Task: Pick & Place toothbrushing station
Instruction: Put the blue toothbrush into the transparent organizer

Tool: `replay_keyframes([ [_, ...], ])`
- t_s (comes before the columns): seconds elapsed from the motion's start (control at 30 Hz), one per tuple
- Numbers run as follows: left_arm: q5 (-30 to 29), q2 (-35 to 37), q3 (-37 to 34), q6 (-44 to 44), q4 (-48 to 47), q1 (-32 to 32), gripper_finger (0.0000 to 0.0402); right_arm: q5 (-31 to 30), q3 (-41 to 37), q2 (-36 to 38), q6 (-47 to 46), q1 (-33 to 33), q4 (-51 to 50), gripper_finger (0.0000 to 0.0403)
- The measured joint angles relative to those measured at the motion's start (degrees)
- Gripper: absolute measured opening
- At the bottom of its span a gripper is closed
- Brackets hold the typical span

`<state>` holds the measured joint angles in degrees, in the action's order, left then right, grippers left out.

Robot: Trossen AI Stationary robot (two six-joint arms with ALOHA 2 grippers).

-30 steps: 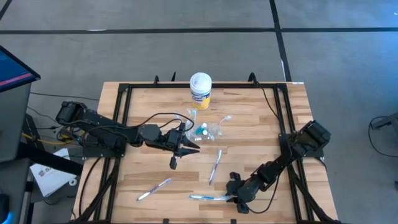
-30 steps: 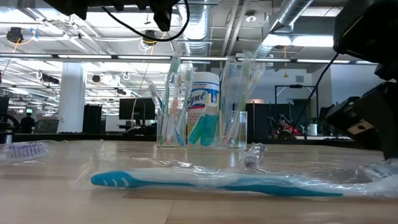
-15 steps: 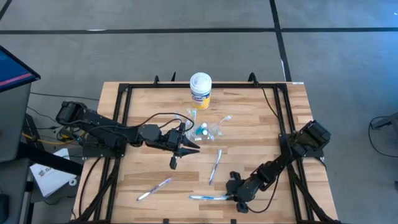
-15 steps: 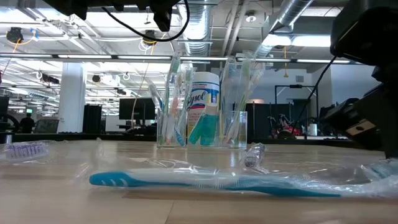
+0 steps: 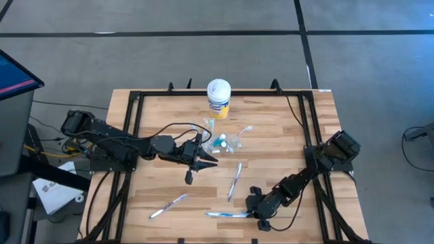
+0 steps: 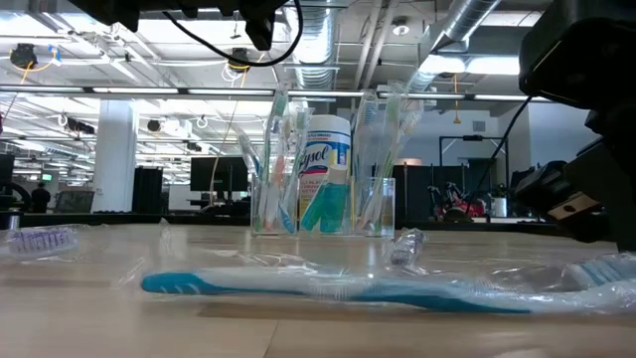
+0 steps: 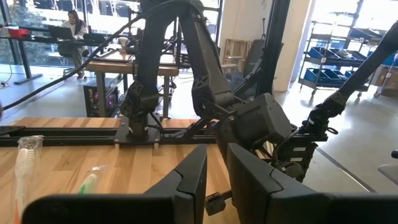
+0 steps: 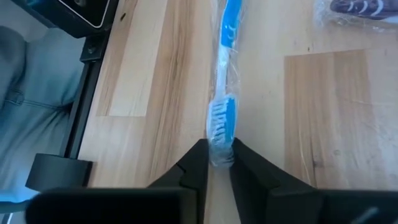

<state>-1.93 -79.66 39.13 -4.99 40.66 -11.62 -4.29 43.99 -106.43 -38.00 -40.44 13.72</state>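
My right gripper [image 8: 216,163] pinches the blue toothbrush [image 8: 225,93]; left gripper [image 7: 214,180] waits, nearly closed, empty. Next I lift toward the cup [image 5: 234,141].

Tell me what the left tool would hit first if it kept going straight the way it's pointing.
Probably nothing on the table: the left tool points across bare wood toward the right arm's side, passing beside the wrapped toothbrush. Depth is unclear, so this is a guess.

"Lysol" in blue script on the white-lidded yellow canister [image 6: 325,171] behind the toothbrush cups.
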Motion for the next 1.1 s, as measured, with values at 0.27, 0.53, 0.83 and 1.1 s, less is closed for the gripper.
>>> replay_keyframes([
  [0.27, 0.0, 0.0, 0.0, 0.0, 0.0, 0.0, 0.0058, 0.3, 0.0, 0.0, 0.0, 0.0, -0.3, 0.0061],
  [0.53, 0.0, 0.0, 0.0, 0.0, 0.0, 0.0, 0.0058, 1.7, 0.1, 0.0, -0.5, 0.0, -1.8, 0.0061],
  [0.83, 0.0, 0.0, 0.0, 0.0, -0.2, 0.0, 0.0058, 2.4, 1.9, 0.0, 0.3, 0.1, -5.0, 0.0051],
  [1.1, 0.0, 0.0, 0.0, 0.0, -0.3, 0.0, 0.0058, 2.0, 8.5, -0.2, 4.9, 0.4, -17.8, 0.0004],
])
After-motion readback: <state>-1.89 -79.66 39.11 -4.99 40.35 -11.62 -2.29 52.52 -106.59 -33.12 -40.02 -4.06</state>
